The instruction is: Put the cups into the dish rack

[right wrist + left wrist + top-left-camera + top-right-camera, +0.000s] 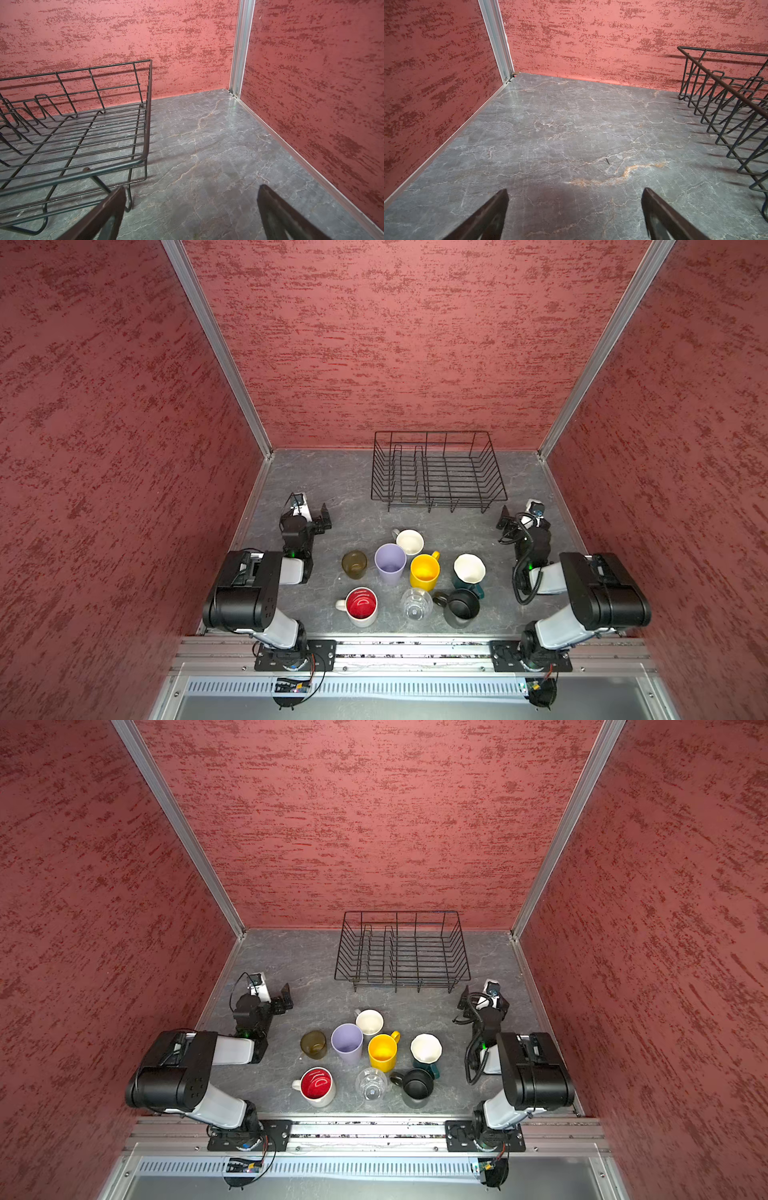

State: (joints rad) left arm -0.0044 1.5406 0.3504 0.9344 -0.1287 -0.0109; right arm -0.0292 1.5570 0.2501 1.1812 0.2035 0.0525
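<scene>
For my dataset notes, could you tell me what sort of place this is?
Probably a robot test booth, not a kitchen: red wall panels enclose a grey table, two robot arms sit on a rail at its front, with cups and a dish rack set out.

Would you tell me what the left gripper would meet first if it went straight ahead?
The left gripper would likely meet bare table, then the back wall; the rack lies off to the side.

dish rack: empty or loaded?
Empty. The dish rack holds only bare wire in both top views; the cups all sit on the table before it.
</scene>
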